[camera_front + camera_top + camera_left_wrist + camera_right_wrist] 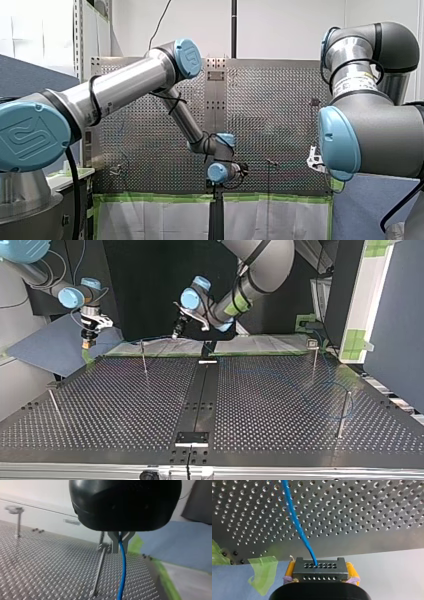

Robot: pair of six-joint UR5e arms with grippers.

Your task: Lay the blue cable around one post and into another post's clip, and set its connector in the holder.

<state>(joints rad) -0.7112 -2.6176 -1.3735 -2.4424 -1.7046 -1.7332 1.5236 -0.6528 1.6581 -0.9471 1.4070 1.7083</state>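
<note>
The blue cable [122,570] runs out from between the metal fingers of my black left gripper [120,547], which is shut on it just above the perforated table. In the top view my left gripper [176,334] hangs at the table's far edge, near the middle. My right gripper [320,568] has yellow pads shut on a grey connector block [320,573] with rows of holes. The cable [294,517] leaves that block toward the table. In the top view my right gripper [88,342] hovers off the far left corner. A thin post [98,572] stands beside the cable.
Several thin metal posts stand on the table: one far left [144,359], one near left [55,407], one far right [314,360], one near right [343,415]. A black strip [200,400] runs down the middle to a small bracket [191,438]. Green tape [262,572] marks the far edge.
</note>
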